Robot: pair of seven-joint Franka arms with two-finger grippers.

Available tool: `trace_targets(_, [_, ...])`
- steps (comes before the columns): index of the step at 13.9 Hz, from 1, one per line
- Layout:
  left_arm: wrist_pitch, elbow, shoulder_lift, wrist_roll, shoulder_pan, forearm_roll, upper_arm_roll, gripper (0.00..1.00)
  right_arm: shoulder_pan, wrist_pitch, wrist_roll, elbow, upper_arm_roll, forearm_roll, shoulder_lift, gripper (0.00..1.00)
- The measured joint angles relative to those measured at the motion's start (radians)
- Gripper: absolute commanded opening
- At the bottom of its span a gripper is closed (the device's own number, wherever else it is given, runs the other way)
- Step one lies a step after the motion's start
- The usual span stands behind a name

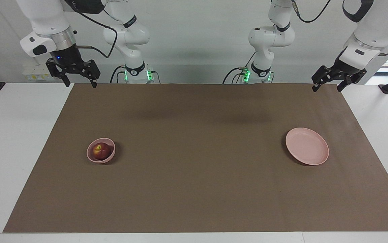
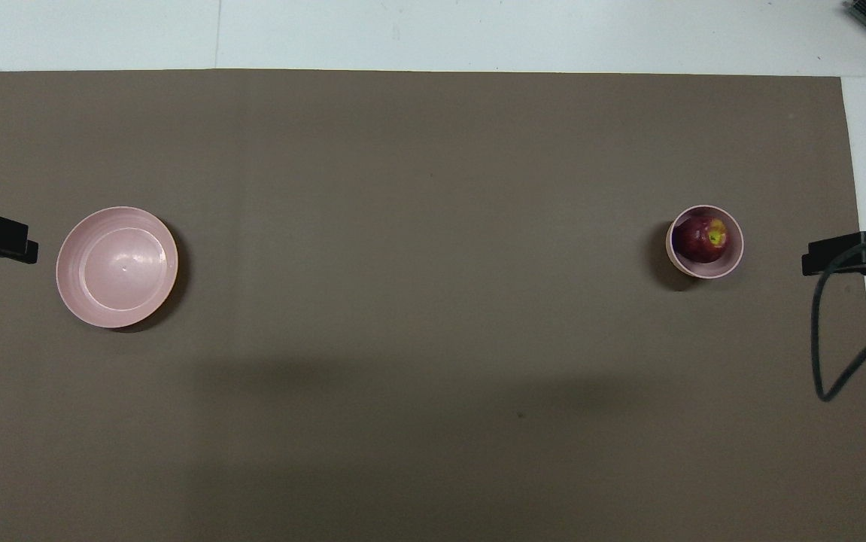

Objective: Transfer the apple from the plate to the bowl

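While no writing shows, apple [image 1: 101,150] sits in bowl [image 1: 93,158].

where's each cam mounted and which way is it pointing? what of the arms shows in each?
Facing view: high across the table, looking at the robots; both arms show in part, cut off by the top edge, right gripper and left gripper raised and open, empty.
Overhead view: above the robots' end, looking steeply down and forward; only gripper tips and a cable show at the edges.
Shared: apple in the bowl, empty plate, brown mat.
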Motion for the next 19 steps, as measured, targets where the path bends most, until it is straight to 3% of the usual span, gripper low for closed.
trace_targets(8, [0.000,0.000,0.000,0.000,0.000,0.000,0.000,1.00,0.004,-0.067,0.047,-0.036,0.041,0.034,-0.081,1.00])
trace_targets(13, [-0.001,0.000,0.000,0.000,0.000,0.000,0.000,1.00,-0.014,-0.049,0.025,-0.035,0.037,0.033,-0.079,1.00])
trace_targets(19, [-0.001,0.000,0.000,0.000,0.000,0.000,0.000,1.00,-0.045,-0.129,-0.046,0.037,0.033,0.032,-0.042,1.00])
